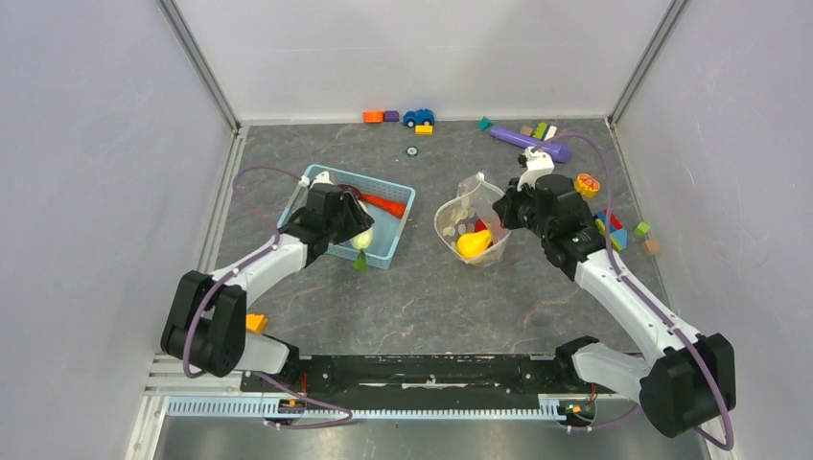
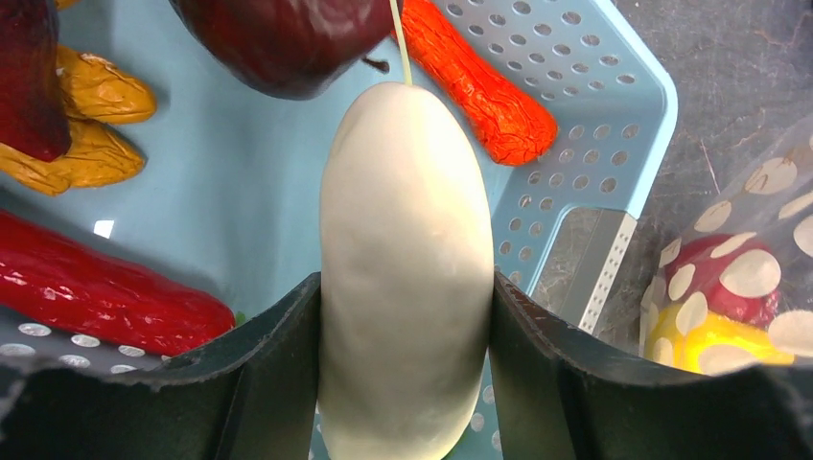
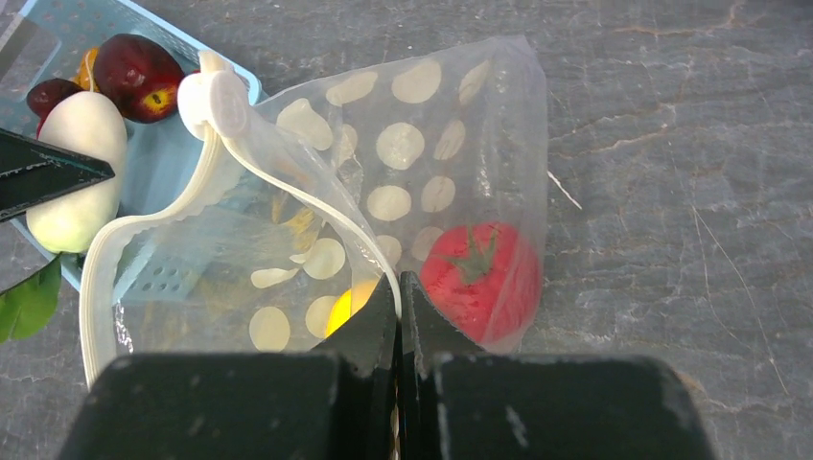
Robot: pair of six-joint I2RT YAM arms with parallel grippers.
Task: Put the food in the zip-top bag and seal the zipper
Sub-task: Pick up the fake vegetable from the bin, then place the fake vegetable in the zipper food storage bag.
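Observation:
My left gripper (image 2: 406, 287) is shut on the white radish (image 2: 407, 259), both fingers pressed to its sides over the light-blue basket (image 2: 614, 105). In the basket lie an orange carrot (image 2: 479, 86), a dark maroon piece (image 2: 288, 38) and a red pepper (image 2: 96, 297). My right gripper (image 3: 399, 283) is shut on the rim of the zip-top bag (image 3: 441, 144), holding its mouth open toward the basket. The zipper (image 3: 278, 158) arches up to its white slider (image 3: 213, 101). Inside the bag sit a red tomato (image 3: 479, 273) and a yellow pear (image 1: 473, 244).
Toy blocks and a blue car (image 1: 418, 117) line the back wall, beside a long purple cylinder (image 1: 529, 144). More blocks (image 1: 623, 230) lie right of the right arm. A green leaf (image 1: 360, 261) sticks out at the basket's near edge.

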